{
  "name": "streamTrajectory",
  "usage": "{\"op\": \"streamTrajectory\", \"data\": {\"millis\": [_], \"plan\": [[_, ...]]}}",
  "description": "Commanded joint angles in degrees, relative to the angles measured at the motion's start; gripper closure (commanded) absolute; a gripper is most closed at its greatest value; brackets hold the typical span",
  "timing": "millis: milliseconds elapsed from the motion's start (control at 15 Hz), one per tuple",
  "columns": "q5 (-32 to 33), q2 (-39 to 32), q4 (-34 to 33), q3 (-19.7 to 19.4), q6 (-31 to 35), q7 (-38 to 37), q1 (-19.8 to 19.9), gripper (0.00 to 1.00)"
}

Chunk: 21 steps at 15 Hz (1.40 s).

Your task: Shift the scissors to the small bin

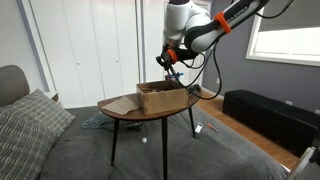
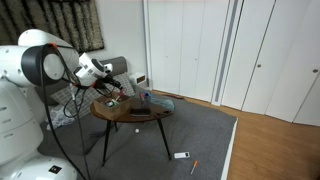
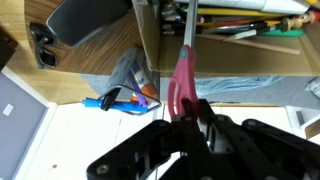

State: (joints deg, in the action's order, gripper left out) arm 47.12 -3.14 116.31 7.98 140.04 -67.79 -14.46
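With jaws clamped on the pink scissors (image 3: 181,78), blades still in the cardboard box on the table (image 1: 116,108), lift straight up clear of the walls, avoid the pens (image 3: 245,28) inside, release only once low over the small bin.

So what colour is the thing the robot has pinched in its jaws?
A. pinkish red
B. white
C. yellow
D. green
A: in the wrist view, the scissors between the jaws show a pinkish-red handle.
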Motion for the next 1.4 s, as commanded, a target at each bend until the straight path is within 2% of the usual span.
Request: {"op": "streamTrajectory", "data": {"millis": [0,133,267,333,667,733,867,1067,1333], "plan": [[5.4,2.75,0.4,0.86,0.44,-5.69,0.62,0.97],[8.96,3.85,-0.23,0.9,0.55,-10.43,1.05,0.97],[9.81,4.82,-0.4,0.99,0.83,-13.56,1.6,0.97],[6.98,3.33,-0.73,1.33,-0.06,-9.13,1.53,0.89],[7.82,4.21,-0.88,1.37,-0.04,-11.14,1.91,0.89],[9.46,3.81,-1.29,1.45,-0.61,-12.4,1.89,0.97],[13.33,2.84,-2.53,1.14,-1.86,-16.19,2.36,0.97],[24.44,1.2,-4.56,0.41,-3.55,-27.84,3.47,0.97],[33.37,-1.81,-7.37,0.18,-7.6,-39.87,4.24,0.97]]}}
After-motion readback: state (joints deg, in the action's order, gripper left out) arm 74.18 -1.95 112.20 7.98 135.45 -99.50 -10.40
